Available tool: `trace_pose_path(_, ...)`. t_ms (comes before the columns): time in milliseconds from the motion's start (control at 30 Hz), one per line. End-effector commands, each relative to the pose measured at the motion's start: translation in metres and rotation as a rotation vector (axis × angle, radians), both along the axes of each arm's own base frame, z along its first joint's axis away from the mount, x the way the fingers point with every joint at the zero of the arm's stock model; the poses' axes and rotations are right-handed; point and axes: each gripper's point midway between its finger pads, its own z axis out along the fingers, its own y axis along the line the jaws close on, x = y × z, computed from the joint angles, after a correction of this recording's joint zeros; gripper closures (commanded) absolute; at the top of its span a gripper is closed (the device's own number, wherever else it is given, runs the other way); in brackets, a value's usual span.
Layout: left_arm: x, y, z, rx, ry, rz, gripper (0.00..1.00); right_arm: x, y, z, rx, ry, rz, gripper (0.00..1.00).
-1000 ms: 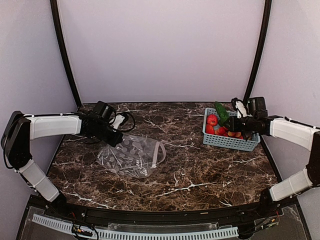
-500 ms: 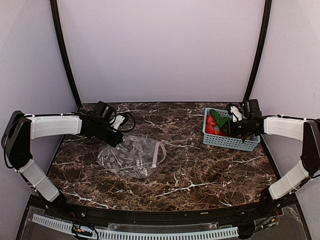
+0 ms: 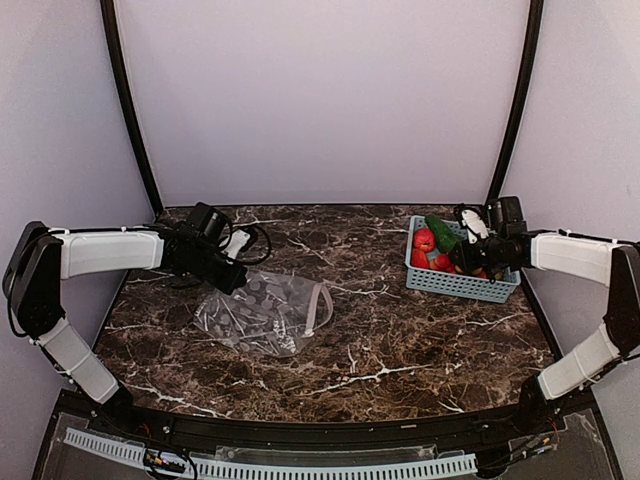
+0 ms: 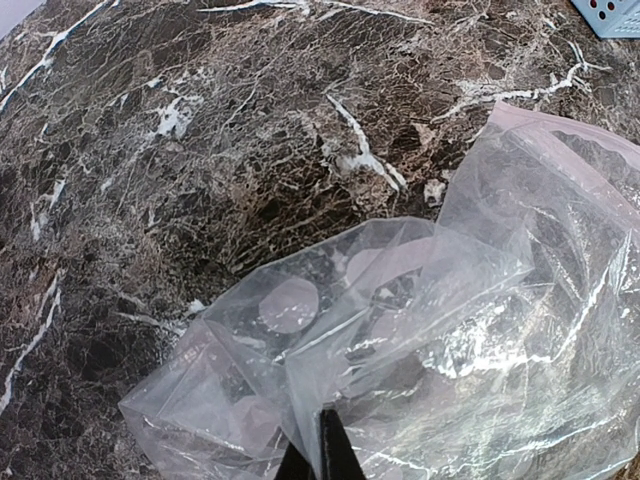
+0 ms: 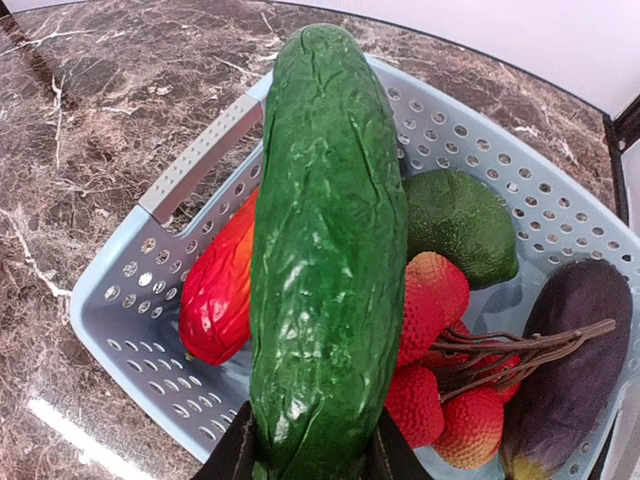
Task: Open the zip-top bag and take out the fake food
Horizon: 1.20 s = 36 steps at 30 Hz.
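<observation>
The clear zip-top bag (image 3: 262, 313) lies crumpled on the marble table, left of centre, its white zip strip (image 3: 322, 305) at its right edge; no food shows inside it. My left gripper (image 3: 232, 277) is shut on the bag's far left corner; in the left wrist view the black fingertips (image 4: 330, 455) pinch the film (image 4: 420, 330). My right gripper (image 3: 462, 252) is shut on a green cucumber (image 5: 325, 250) and holds it over the light blue basket (image 3: 438, 282). The basket holds a red fruit (image 5: 220, 285), a green avocado (image 5: 462, 220), red lychees (image 5: 430, 400) and a dark purple eggplant (image 5: 570, 370).
A black cable (image 3: 255, 240) loops in the air beside the left wrist. The basket stands at the far right, close to the black frame post (image 3: 510, 110). Purple walls close in the back and sides.
My right gripper swung the cucumber down towards the basket and then tilted it up a little; it stays over the basket. The left arm and the bag have barely moved.
</observation>
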Motion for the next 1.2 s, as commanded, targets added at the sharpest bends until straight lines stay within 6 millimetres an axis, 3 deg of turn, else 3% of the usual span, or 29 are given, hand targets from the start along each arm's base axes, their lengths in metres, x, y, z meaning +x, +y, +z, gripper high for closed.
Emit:
trace_pose_path(0, 0.002, -0.001, 0.006, -0.010, -0.008, -0.006, 0.99, -0.001, -0.004, 0.016, -0.031, -0.073, 0.020, 0.81)
trace_pose_path(267, 0.003, -0.003, 0.004, -0.016, -0.003, -0.009, 0.99, -0.001, -0.018, 0.004, -0.125, -0.023, -0.036, 0.73)
trace_pose_path(467, 0.002, -0.002, 0.004, -0.015, -0.002, -0.011, 0.99, -0.001, -0.020, -0.003, -0.147, 0.007, -0.045, 0.49)
trace_pose_path(567, 0.002, -0.002, 0.004, -0.015, -0.003, -0.011, 0.99, 0.001, -0.029, -0.004, -0.177, 0.009, -0.093, 0.43)
trace_pose_path(1000, 0.003, -0.004, 0.004, -0.024, -0.001, -0.010, 0.99, 0.008, -0.042, 0.016, -0.196, -0.014, -0.180, 0.33)
trace_pose_path(1167, 0.004, -0.002, 0.004, -0.018, -0.001, -0.003, 0.99, -0.004, -0.022, 0.031, -0.097, -0.038, -0.101, 0.20)
